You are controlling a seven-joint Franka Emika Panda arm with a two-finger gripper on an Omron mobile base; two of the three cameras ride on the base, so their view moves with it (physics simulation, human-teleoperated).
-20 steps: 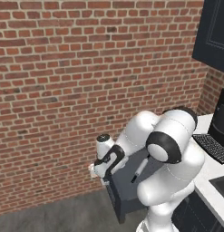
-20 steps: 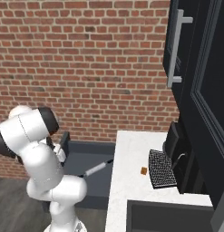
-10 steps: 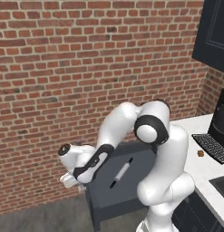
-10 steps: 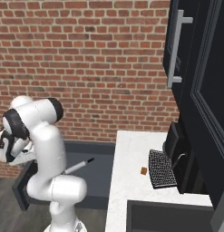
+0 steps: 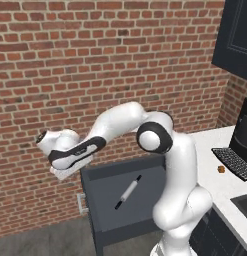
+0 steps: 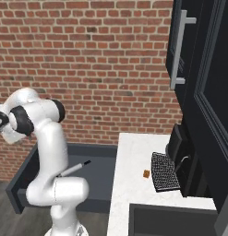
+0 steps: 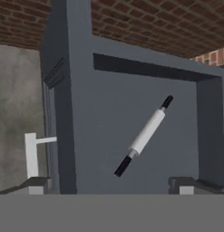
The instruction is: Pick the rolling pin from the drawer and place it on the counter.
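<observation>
One rolling pin [image 7: 146,134] in drawer [image 7: 81,113], below open empty end effector [image 7: 109,183]

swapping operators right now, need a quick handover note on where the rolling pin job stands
Gripper: open and holding nothing, its fingers spread wide above the drawer.
Rolling pin: lies diagonally on the drawer floor, touched by nothing.
Drawer: pulled fully open, silver handle on its front.
Counter: carries a keyboard and a small brown item.
Done: drawer is open, hand is over it.
Left: descend, grasp the pin, lift it out, set it on the counter.
</observation>
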